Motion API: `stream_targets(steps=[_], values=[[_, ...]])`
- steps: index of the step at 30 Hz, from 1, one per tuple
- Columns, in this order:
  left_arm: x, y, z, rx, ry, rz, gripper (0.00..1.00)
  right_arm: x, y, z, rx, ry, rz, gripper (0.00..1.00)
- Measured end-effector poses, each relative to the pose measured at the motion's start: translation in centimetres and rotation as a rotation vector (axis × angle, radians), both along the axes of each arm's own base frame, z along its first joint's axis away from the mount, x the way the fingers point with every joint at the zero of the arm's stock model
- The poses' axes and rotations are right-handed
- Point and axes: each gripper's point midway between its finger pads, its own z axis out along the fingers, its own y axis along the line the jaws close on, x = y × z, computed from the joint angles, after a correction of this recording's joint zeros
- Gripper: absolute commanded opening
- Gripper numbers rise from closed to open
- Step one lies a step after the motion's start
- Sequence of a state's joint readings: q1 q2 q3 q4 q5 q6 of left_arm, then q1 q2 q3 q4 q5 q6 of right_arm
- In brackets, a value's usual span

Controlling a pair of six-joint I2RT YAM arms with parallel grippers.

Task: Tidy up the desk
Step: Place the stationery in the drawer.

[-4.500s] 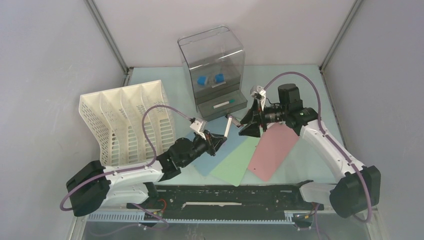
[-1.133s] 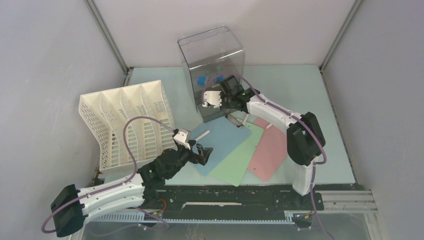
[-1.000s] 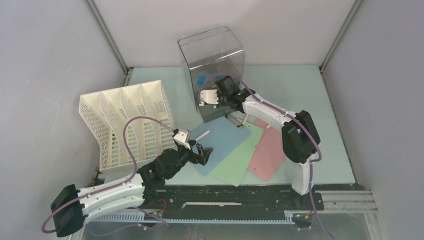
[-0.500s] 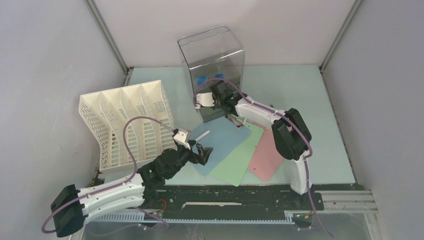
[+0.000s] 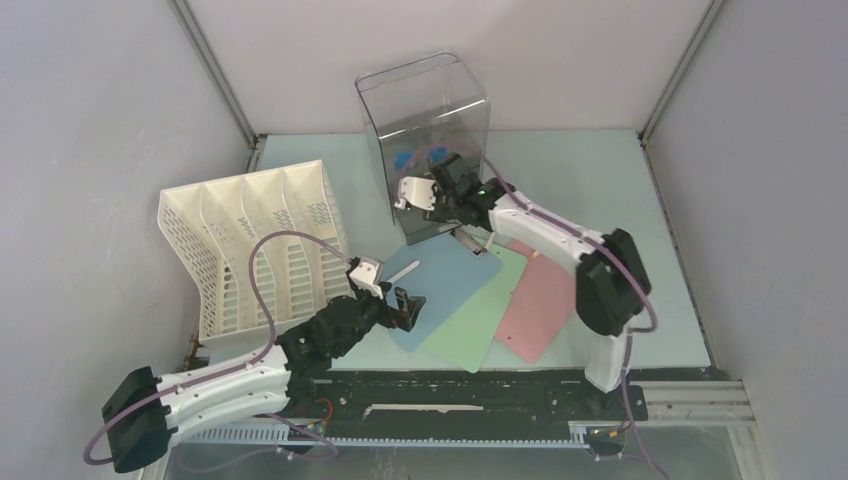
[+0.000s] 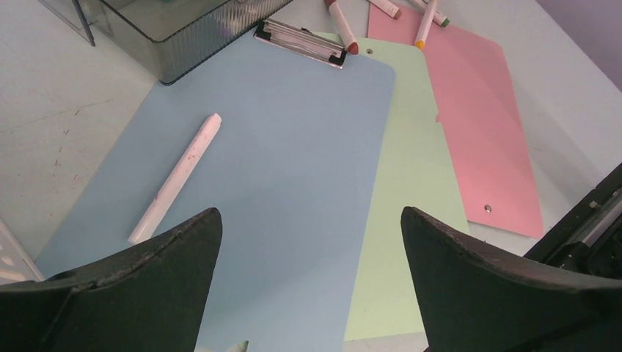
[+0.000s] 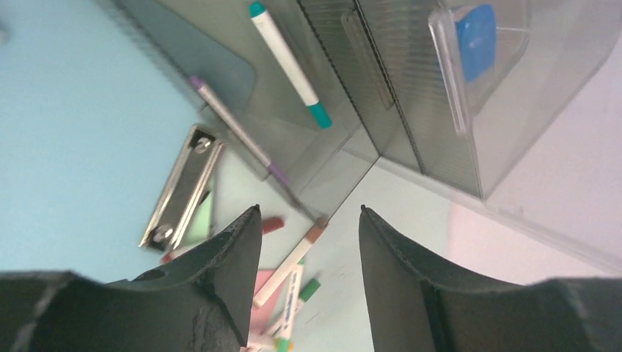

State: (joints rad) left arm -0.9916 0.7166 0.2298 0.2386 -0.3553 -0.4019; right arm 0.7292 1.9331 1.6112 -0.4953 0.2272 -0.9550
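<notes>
Left fingers [image 6: 308, 220] hang wide apart and empty, low over the blue clipboard [image 6: 279, 169] near the front edge of the counter [image 5: 600, 170]. The white pen [image 6: 176, 178] lies just beyond them toward the far edge, its long axis running near-left to far-right (the left arm is clearly nearer). Right fingers [image 7: 306, 220] gape, empty too, over the open drawer [image 7: 209, 40] of the clear box [image 5: 425, 110]. Only the right wrist view shows the teal-capped marker [image 7: 286, 62] inside; from above the arm covers it.
</notes>
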Motion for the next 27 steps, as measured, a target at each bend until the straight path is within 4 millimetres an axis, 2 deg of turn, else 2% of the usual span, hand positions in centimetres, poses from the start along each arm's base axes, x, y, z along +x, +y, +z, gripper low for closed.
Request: stream_targets(steps=[3,8,13,17,20,23,27], values=[[0.1,-0.2,0.4,0.005,0.004,-0.002,1.0,-3.2,-0.6,3.0,0.121,0.05,-0.001,0.59],[0.5,-0.9,2.3,-0.007,-0.001,-0.011,0.99,-9.1,-1.5,7.4,0.325,0.141,0.037,0.6],[0.7,-1.5,3.7,-0.03,-0.003,-0.032,0.99,-14.6,-4.4,10.6,0.534,0.268,0.07,0.6],[1.2,-1.6,4.7,-0.073,0.013,-0.038,0.99,-16.6,-9.1,13.3,0.746,0.308,0.024,0.61],[1.8,-1.4,5.7,-0.121,0.032,-0.033,0.98,-18.3,-11.8,14.1,0.874,0.317,-0.008,0.64],[2.9,-1.1,6.6,-0.17,0.061,-0.021,0.97,-20.2,-12.8,14.3,0.966,0.341,0.003,0.66],[4.1,-0.9,7.7,-0.21,0.11,-0.027,0.97,-21.4,-12.9,14.4,1.03,0.37,0.033,0.67]])
